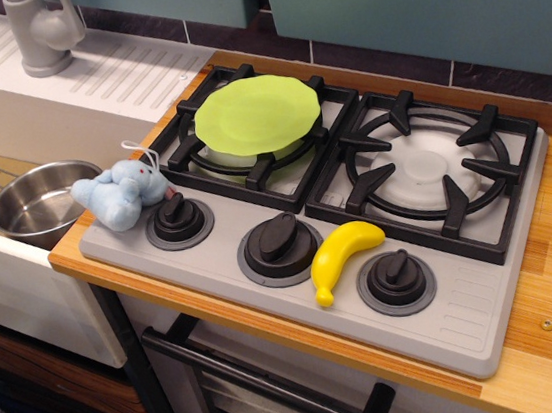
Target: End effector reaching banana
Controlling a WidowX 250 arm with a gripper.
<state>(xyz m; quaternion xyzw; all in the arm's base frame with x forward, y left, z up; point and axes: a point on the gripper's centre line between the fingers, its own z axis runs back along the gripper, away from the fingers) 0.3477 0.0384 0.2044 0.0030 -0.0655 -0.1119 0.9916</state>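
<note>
The robot arm and its end effector lie outside the camera's frame at this moment. No part of the arm, wrist or fingers shows, so neither pose nor grip can be told.

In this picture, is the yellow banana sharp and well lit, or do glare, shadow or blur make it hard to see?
In the observation.image view, the banana is sharp and evenly lit, with only a faint highlight along its upper curve; it casts a soft, short shadow on the grey stove panel; the green plate is bright but not blown out; the lower left corner is dark; no gripper is in view.
</note>
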